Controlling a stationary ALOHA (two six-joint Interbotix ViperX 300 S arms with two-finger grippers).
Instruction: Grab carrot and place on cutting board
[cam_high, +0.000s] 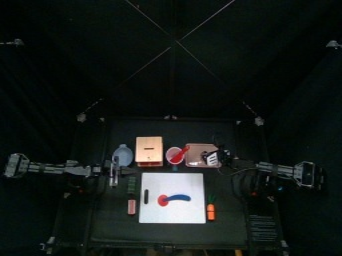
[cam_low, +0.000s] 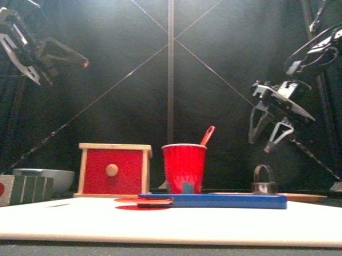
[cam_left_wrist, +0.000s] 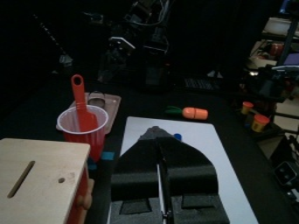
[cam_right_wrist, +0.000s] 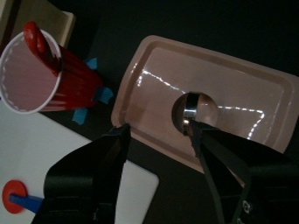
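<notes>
Now I see my right gripper (cam_right_wrist: 158, 144) with its fingers (cam_right_wrist: 111, 153) wide apart and nothing between them. Below these fingers is a brownish tray (cam_right_wrist: 251, 83) with a round metal cutter (cam_right_wrist: 191, 109) in it; the cutter shows in the gap between them. Just beside the tray stands a red cup (cam_right_wrist: 47, 70), and a corner of the board (cam_right_wrist: 70, 171) is near the fingers too.

My left gripper (cam_left_wrist: 167, 162) has its fingers pressed together, holding nothing. It hangs above the board (cam_left_wrist: 222, 153). Ahead of these fingertips and a little to one side, the carrot (cam_left_wrist: 194, 113) lies on the black table (cam_left_wrist: 233, 114), just off the board's far edge and well apart from both grippers. On the board I see a blue and red tool (cam_high: 170, 199).
</notes>
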